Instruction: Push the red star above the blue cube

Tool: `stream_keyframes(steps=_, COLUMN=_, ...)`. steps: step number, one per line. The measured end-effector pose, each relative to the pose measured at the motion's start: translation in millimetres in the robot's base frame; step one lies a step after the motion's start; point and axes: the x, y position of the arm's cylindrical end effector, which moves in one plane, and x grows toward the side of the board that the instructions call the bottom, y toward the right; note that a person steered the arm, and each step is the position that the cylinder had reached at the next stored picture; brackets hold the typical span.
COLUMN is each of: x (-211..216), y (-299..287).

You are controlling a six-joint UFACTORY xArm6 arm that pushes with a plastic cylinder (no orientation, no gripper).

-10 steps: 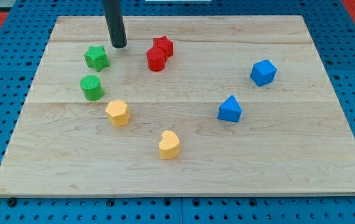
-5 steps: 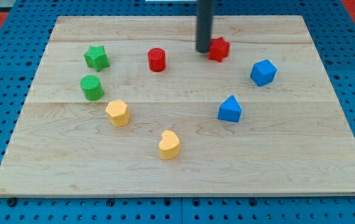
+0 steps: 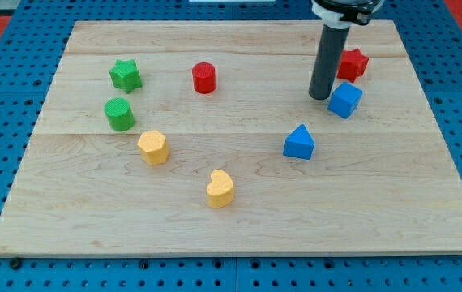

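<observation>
Red star [image 3: 352, 63] just above blue cube [image 3: 344, 100], near touching; small, light, rigid, slides easily on wooden bench [image 3: 239, 219]; no grasp possible, push flat side only; end effector bare rod, tip [image 3: 319, 96] just left of cube

A pale wooden board [image 3: 239, 219] carries eight blocks; far right, the red star [image 3: 352, 63] sits just behind the blue cube [image 3: 345, 100]; a blue triangular block [image 3: 299, 142] lies nearer; a red cylinder [image 3: 204, 78] far centre; a green star [image 3: 125, 75] and green cylinder [image 3: 119, 113] left; two yellow blocks [image 3: 153, 147] [image 3: 220, 188] near.
</observation>
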Motion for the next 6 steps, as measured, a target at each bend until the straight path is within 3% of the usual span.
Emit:
stream_keyframes(steps=2, x=-30, y=-85)
stream_keyframes(steps=3, x=-65, y=-83)
stream_keyframes(steps=4, x=-114, y=-44)
stream_keyframes(steps=6, x=-136, y=155)
